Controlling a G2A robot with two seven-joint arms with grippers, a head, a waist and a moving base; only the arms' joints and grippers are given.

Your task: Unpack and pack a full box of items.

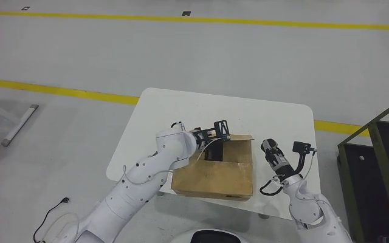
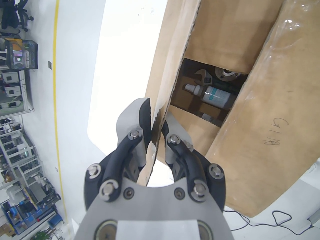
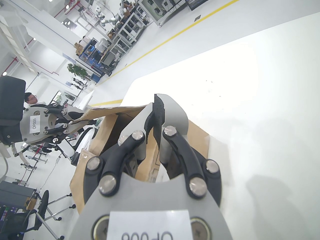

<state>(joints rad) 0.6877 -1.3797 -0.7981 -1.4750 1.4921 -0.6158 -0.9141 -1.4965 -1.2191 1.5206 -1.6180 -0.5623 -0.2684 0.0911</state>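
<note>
1. left gripper (image 2: 156,123) is clamped on the edge of one flap (image 2: 172,51) of the box (image 1: 213,176), holding it lifted, likely to keep the opening clear for unpacking
2. right gripper (image 3: 155,108) has its fingers pressed together on nothing, just beside the box's right side, probably waiting to reach in
3. box sits on the table (image 1: 182,106), items inside
4. count through the opening: 1 white bottle (image 2: 212,95), 1 wrench (image 2: 203,77), 1 round metal part (image 2: 226,74); small cartons, number unclear
</note>
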